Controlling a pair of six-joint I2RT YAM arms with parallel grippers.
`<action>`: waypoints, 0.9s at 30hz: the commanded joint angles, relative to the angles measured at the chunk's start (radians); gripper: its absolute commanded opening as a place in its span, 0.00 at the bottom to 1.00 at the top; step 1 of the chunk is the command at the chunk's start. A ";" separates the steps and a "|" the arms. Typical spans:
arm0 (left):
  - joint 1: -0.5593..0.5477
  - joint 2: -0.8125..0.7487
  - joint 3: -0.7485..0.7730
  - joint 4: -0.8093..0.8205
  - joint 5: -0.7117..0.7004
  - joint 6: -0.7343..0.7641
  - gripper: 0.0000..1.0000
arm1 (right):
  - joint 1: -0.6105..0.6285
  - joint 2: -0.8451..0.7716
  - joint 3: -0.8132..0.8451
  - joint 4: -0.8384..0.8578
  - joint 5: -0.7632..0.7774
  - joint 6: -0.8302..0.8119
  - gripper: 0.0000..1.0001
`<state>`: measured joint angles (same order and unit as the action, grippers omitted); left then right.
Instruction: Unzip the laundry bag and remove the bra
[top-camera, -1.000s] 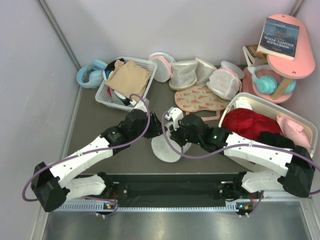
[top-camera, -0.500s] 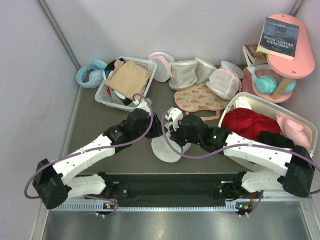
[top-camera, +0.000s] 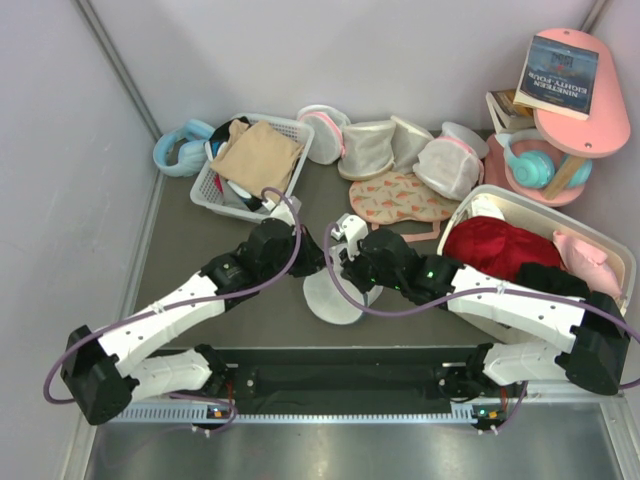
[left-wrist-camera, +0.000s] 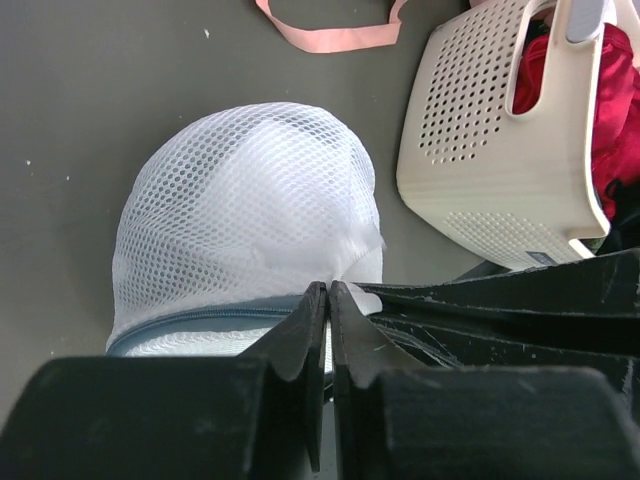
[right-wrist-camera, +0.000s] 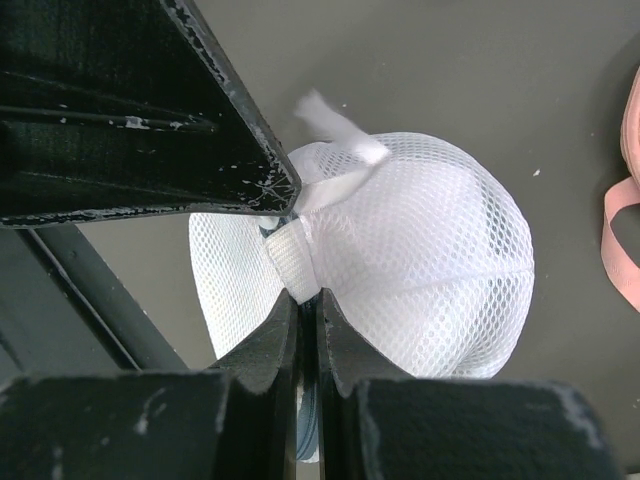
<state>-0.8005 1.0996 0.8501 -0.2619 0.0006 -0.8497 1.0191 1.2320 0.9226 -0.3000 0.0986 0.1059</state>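
Note:
The laundry bag (top-camera: 335, 296), a round white mesh dome with a grey zipper rim, lies on the dark table between both arms. My left gripper (top-camera: 322, 260) has come in from the left. In the left wrist view its jaws (left-wrist-camera: 328, 290) are closed at the zipper rim, with a sliver of white mesh (left-wrist-camera: 245, 210) pinched at their tips. My right gripper (top-camera: 347, 272) is shut on a white fabric tab of the bag (right-wrist-camera: 430, 250), held at its fingertips (right-wrist-camera: 308, 297). The left finger (right-wrist-camera: 200, 150) crosses just above that tab. The bra is out of view.
A white slatted basket (top-camera: 292, 128) with tan cloth stands at the back left, beside blue headphones (top-camera: 183, 147). Pink-trimmed mesh bags (top-camera: 400, 148) and a patterned pad (top-camera: 400, 198) lie behind. A cream perforated bin (left-wrist-camera: 500, 170) with a red garment (top-camera: 498, 246) sits close on the right.
The left gripper's jaws have closed at the bag's zipper rim. The right gripper has stayed shut on the tab, and the bag has not moved.

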 joint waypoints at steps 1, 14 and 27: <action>-0.005 -0.041 -0.016 0.046 -0.022 -0.014 0.05 | 0.006 0.001 0.012 0.009 0.038 0.014 0.00; -0.005 -0.086 -0.040 -0.008 -0.109 -0.020 0.00 | -0.007 0.012 0.015 -0.027 0.095 0.038 0.00; 0.000 -0.165 -0.100 -0.111 -0.312 -0.038 0.00 | -0.042 -0.022 -0.013 -0.057 0.121 0.092 0.00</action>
<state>-0.8070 0.9760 0.7582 -0.2890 -0.1558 -0.8883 1.0069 1.2392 0.9230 -0.2977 0.1352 0.1688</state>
